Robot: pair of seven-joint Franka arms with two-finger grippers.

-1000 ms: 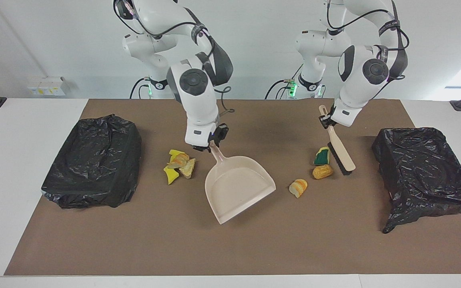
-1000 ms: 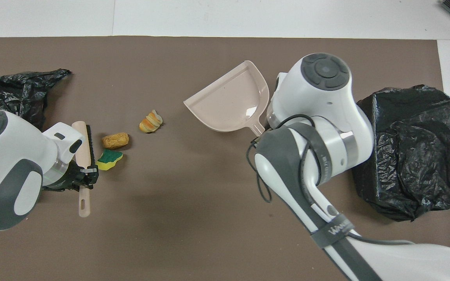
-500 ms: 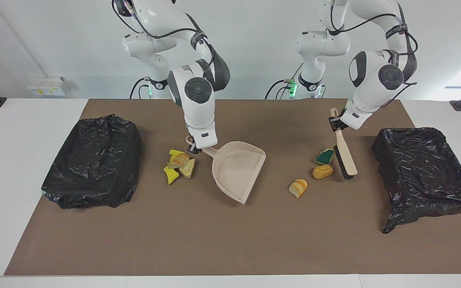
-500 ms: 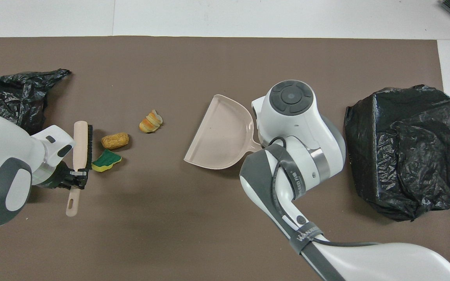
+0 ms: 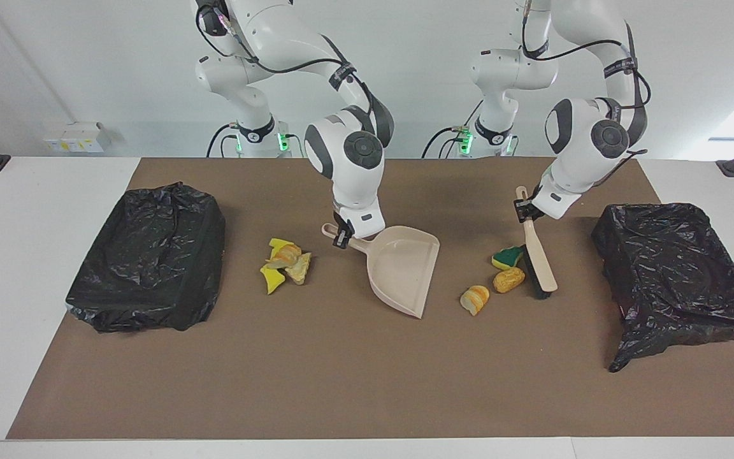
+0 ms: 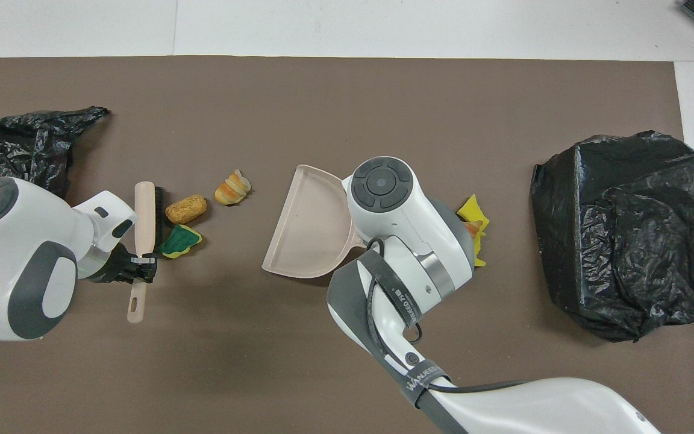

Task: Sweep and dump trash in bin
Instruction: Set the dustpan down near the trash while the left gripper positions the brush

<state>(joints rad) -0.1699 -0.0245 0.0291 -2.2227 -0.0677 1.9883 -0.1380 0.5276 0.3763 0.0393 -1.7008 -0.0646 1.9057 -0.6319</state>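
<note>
While the brush (image 5: 538,254) pushes in from the left arm's end, the dustpan (image 5: 404,266) has swung round and shifted toward the loose scraps, so its open mouth now faces them. That sets up the sweep: the pan looks ready to receive. The green-faced sponge piece (image 5: 507,257) and one bread lump (image 5: 508,279) have been nudged closer to the second bread lump (image 5: 474,299), which lies just beside the pan's lip. The left end effector (image 5: 524,213) is clamped tight on the brush handle; the right end effector (image 5: 342,236) is closed on the dustpan handle. A second heap of scraps (image 5: 285,263) sits untouched toward the right arm's bin (image 5: 147,255); the other bin (image 5: 676,271) stands near the brush.
</note>
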